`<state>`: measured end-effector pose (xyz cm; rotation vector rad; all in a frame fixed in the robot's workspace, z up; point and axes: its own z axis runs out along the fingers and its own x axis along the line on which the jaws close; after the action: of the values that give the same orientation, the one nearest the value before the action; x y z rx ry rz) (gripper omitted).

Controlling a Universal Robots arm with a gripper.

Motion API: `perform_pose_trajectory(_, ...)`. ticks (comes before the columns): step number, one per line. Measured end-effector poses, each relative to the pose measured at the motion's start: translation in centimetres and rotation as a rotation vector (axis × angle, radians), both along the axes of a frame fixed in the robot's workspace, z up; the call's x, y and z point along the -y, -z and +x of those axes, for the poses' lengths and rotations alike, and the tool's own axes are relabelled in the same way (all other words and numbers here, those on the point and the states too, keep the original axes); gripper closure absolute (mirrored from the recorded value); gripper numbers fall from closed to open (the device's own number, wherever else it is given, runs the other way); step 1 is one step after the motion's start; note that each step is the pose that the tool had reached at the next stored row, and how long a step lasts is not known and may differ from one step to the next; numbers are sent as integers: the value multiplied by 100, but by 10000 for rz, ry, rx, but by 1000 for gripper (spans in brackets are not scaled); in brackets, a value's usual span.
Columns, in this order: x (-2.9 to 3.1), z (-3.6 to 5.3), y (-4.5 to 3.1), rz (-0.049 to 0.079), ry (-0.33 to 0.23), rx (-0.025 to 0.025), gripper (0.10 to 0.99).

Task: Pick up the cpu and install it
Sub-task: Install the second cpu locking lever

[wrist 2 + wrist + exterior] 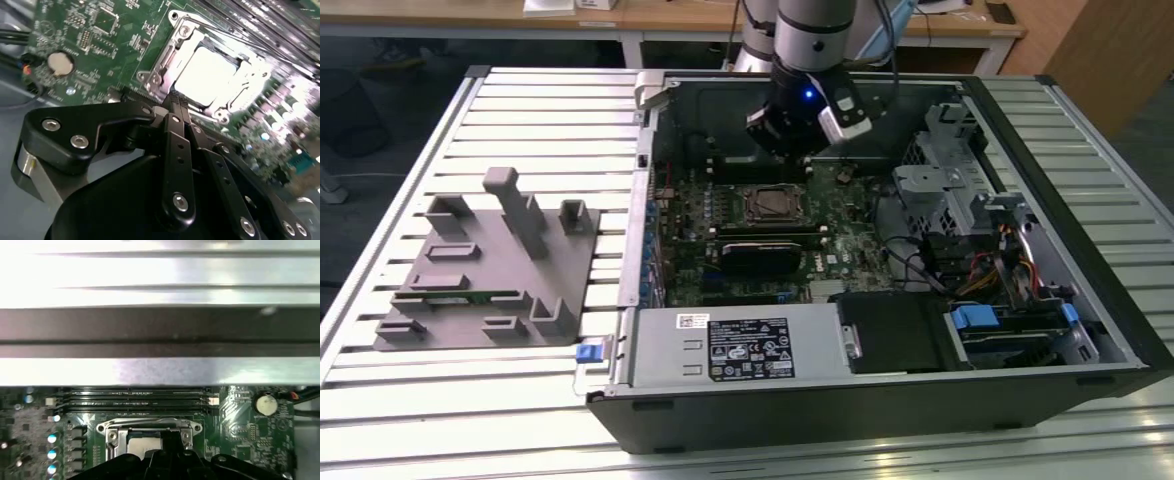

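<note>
CPU: flat square chip, pale silvery top glaring under the light, seated inside the metal socket frame on the green motherboard; in the exterior view it sits mid-board. End effector: black fingers drawn together tip to tip, gripping nothing, poised above the socket's edge. In the exterior view it hangs at the CPU's 12 o'clock.

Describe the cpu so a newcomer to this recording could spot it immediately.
Start at the open black computer case and find the green motherboard inside. Near its middle sits a metal-framed square socket; the cpu lies in it, a flat square chip whose pale silvery top shines, unlike the dark parts around.
</note>
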<state>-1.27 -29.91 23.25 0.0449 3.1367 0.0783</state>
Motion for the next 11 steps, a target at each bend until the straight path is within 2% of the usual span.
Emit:
perform_pose_trajectory(2, 0, 0, -71, 0, -1, 0, 980)
perform_pose_trajectory(5, 16, 0, -92, -1, -1, 1, 980)
perform_pose_trajectory(7, 62, 0, -93, -3, -1, 1, 980)
perform_pose_trajectory(11, 197, 0, -92, -3, -1, -3, 980)
